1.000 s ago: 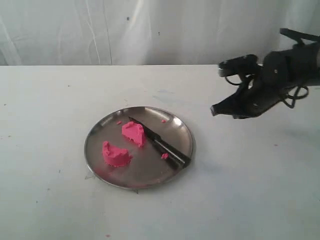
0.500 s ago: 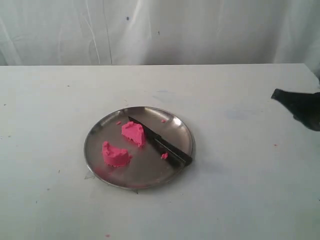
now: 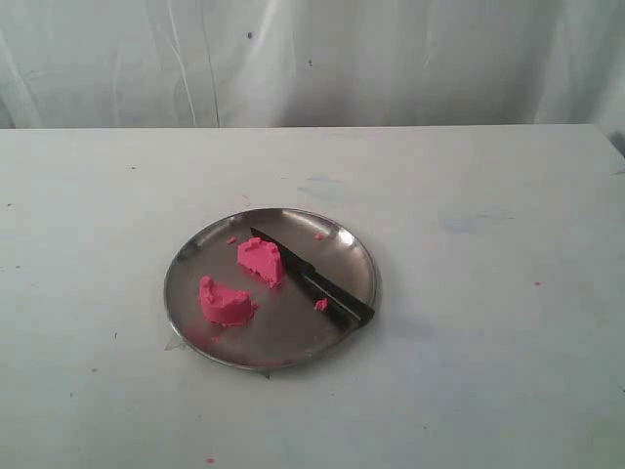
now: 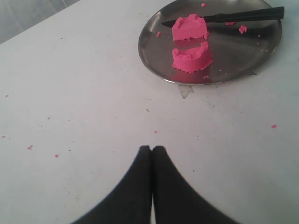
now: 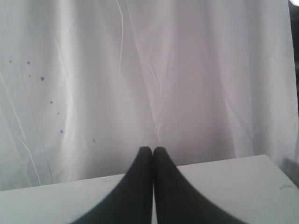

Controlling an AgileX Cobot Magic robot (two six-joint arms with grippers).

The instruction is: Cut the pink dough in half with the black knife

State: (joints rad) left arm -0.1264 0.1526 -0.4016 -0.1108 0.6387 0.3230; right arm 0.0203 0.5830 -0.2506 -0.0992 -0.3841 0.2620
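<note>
The pink dough lies in two chunks on a round steel plate (image 3: pixel 195 256): one chunk (image 3: pixel 261 260) against the knife, the other (image 3: pixel 227 302) nearer the front. The black knife (image 3: pixel 314 280) rests across the plate, its blade behind the far chunk. The left wrist view shows both chunks (image 4: pixel 189 27) (image 4: pixel 192 57), the knife (image 4: pixel 243 15) and the plate (image 4: pixel 154 46). My left gripper (image 4: pixel 152 148) is shut and empty, well away from the plate over bare table. My right gripper (image 5: pixel 153 149) is shut and empty, facing the white curtain. Neither gripper shows in the exterior view.
Tiny pink crumbs lie on the plate (image 3: pixel 321 305) and scattered on the white table (image 4: pixel 273 126). A white curtain (image 3: pixel 312 59) hangs behind the table's far edge.
The right arm has drawn back to the right and left the exterior view. The dough, knife and plate have not moved.
</note>
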